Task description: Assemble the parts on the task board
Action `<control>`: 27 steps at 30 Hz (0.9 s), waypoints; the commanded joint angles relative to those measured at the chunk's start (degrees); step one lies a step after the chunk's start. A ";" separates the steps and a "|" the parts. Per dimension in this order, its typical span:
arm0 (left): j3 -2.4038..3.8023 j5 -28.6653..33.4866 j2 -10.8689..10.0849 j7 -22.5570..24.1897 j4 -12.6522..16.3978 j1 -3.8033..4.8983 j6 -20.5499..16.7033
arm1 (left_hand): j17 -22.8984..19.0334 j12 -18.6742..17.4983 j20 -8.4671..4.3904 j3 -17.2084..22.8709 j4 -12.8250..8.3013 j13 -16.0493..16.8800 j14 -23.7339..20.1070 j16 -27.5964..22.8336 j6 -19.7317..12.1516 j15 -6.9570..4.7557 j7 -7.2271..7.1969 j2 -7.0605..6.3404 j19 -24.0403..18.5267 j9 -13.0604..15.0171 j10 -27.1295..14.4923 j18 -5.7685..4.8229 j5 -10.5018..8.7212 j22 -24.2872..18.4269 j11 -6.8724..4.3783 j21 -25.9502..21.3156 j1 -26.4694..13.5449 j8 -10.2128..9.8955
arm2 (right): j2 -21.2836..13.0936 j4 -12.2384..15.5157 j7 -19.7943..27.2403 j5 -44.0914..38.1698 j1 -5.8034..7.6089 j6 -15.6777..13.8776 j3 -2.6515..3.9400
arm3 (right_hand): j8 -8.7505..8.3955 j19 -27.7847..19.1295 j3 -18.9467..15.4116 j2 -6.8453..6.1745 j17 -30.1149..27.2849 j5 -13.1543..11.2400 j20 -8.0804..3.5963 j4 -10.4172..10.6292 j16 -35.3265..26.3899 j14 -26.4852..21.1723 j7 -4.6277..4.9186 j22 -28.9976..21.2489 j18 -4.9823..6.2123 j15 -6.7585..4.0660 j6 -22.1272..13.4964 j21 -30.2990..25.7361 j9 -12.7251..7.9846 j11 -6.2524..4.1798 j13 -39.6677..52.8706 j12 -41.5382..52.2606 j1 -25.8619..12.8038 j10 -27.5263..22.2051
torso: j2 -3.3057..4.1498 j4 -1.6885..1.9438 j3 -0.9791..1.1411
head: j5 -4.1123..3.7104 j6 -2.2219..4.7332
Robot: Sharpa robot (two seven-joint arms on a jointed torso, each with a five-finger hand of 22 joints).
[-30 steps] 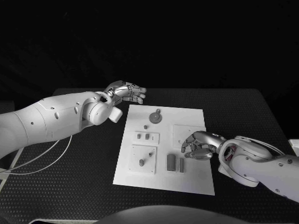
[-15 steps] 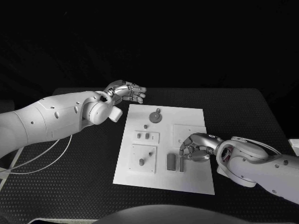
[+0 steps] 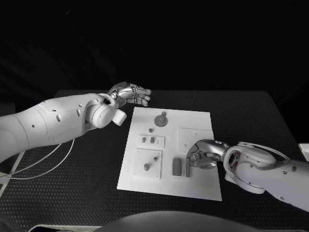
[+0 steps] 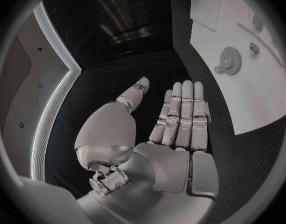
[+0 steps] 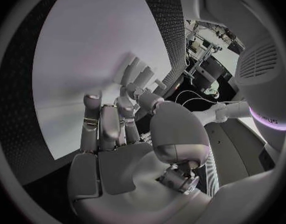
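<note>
Since one second ago, right hand [image 3: 202,155] has shifted slightly toward the two upright bar parts [image 3: 181,167] at the near half of the task board [image 3: 200,186]; fingers curled, grip not discernible. Left hand [image 3: 130,94] hovers off the board's far-left corner, fingers extended, empty. Left wrist view shows the gear part [image 4: 230,61].
</note>
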 commanded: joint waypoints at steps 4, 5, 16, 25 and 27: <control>0.04 0.27 0.03 0.39 0.09 0.04 0.85 | 0.07 -0.04 -0.02 0.08 0.42 -0.06 -0.03 -0.27 -0.35 0.44 -0.01 0.08 -0.51 -0.06 -0.19 -0.07 -0.09 -0.09 -0.12 0.06 -0.39 0.21 | 0.11 -0.19 0.03 -1.46 -0.12 2.07 -0.06 | 0.51 -0.35 0.10 0.57 0.18 0.19 0.12 0.26 0.06 0.06 -0.06 1.02 1.93 -0.42 0.74 -0.10 -0.02 -0.50 0.07 0.45 -0.45 -0.08 | 0.01 0.00 0.01 | 0.07 -0.14; 0.04 0.27 0.02 0.39 0.09 0.04 0.85 | 0.08 -0.04 -0.02 0.08 0.42 -0.06 -0.03 -0.28 -0.35 0.44 -0.01 0.08 -0.51 -0.06 -0.19 -0.07 -0.09 -0.09 -0.12 0.06 -0.39 0.21 | 0.13 -0.19 0.05 -1.48 -0.15 2.06 -0.06 | 0.54 -0.35 0.11 0.69 0.24 0.19 0.11 0.26 0.08 0.09 -0.08 1.02 1.93 -0.44 0.79 -0.09 -0.02 -0.52 0.10 0.50 -0.45 -0.05 | 0.01 0.00 0.01 | 0.07 -0.14; 0.04 0.26 0.02 0.37 0.08 0.04 0.84 | 0.13 -0.05 -0.02 0.10 0.48 -0.06 -0.03 -0.32 -0.37 0.44 -0.01 0.10 -0.53 -0.08 -0.21 -0.07 -0.09 -0.10 -0.12 0.06 -0.41 0.21 | 0.87 -0.40 -0.87 -4.07 -0.65 0.17 -0.08 | 1.06 -0.35 0.07 0.97 0.60 0.18 0.03 -0.17 0.26 0.30 -0.33 1.06 1.93 -0.63 1.54 0.05 0.07 -0.74 0.37 0.96 -0.47 0.28 | 0.02 -0.03 0.04 | 0.13 -0.24; 0.04 0.26 0.13 0.27 0.05 0.04 1.03 | 0.16 -0.05 -0.02 0.11 0.50 -0.07 -0.04 -0.35 -0.38 0.44 0.00 0.11 -0.55 -0.10 -0.22 -0.07 -0.09 -0.10 -0.12 0.06 -0.41 0.22 | 1.95 -0.86 -2.89 -10.59 -1.83 -1.79 -0.08 | 2.78 0.21 -0.02 -1.03 1.48 0.19 -0.31 -1.37 0.62 1.23 -1.45 0.95 1.93 -1.41 4.11 0.31 0.71 -1.80 1.12 2.33 0.21 1.85 | 0.02 0.00 0.10 | 0.16 -0.35; 0.04 0.26 0.11 0.26 0.04 0.04 1.03 | 0.17 -0.05 -0.02 0.11 0.50 -0.07 -0.04 -0.35 -0.39 0.44 0.00 0.10 -0.55 -0.10 -0.23 -0.07 -0.09 -0.11 -0.12 0.05 -0.41 0.22 | 1.98 -0.89 -2.88 -11.31 -2.06 -1.44 -0.08 | 3.07 0.30 0.04 -1.32 1.42 0.19 -0.38 -1.70 0.60 1.28 -1.64 0.91 1.93 -1.56 4.51 0.30 0.83 -1.98 1.32 2.66 0.56 2.22 | 0.02 0.01 0.11 | 0.19 -0.35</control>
